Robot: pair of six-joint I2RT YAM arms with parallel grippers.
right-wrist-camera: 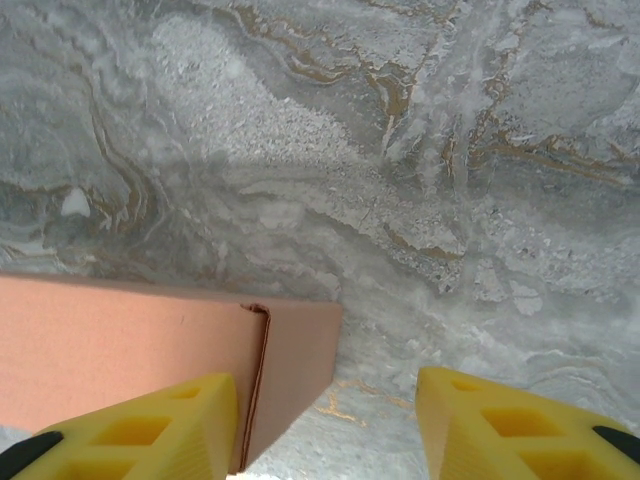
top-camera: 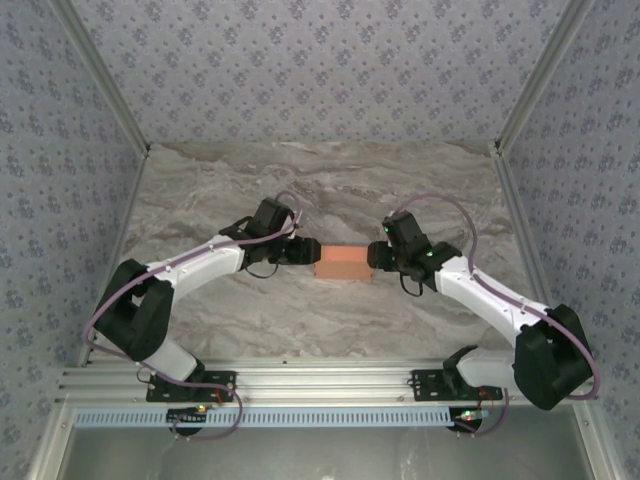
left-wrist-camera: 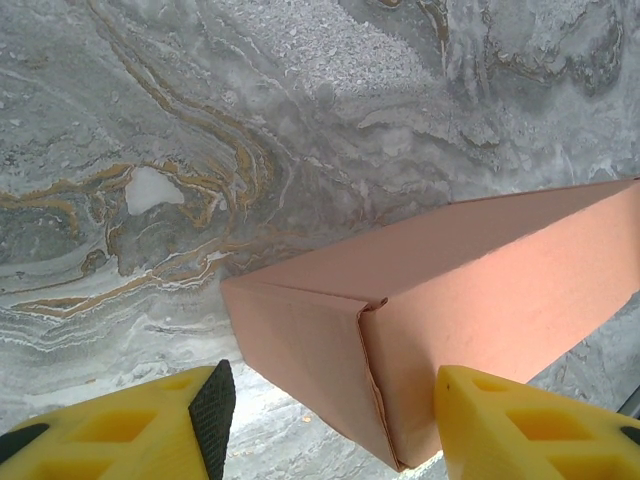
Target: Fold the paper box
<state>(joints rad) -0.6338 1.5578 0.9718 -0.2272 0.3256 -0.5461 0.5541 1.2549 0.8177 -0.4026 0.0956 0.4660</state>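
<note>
My left claw (left-wrist-camera: 328, 405) stands part open, its yellow fingers (left-wrist-camera: 120, 435) spread to either side of one end of the paper box (left-wrist-camera: 470, 290). In that wrist view the finger on the left of the picture has bare surface between it and the card. The other finger overlaps the box's long side, and I cannot tell whether it touches. This end of the box is closed, with a folded edge running down its corner. My right claw (right-wrist-camera: 325, 405) is also part open. In its own view the opposite end of the paper box (right-wrist-camera: 120, 345) reaches in from the left, is overlapped by the left-hand yellow finger (right-wrist-camera: 140, 430), and ends within the gap between my fingers. The other finger is well apart from it, over bare stone pattern. A thin seam shows near this end too. From the top camera the left claw (top-camera: 300, 252) and right claw (top-camera: 378, 256) face each other, each at one end of the paper box (top-camera: 343, 262). The box lies flat as a small orange rectangular block, its long axis running from one claw to the other. It sits near the middle of the grey-and-tan marbled surface (top-camera: 330, 185). Patterned walls (top-camera: 300, 70) close in the far side and both flanks. A metal rail (top-camera: 320, 380) runs along the near edge, where my two arm bases are bolted.
</note>
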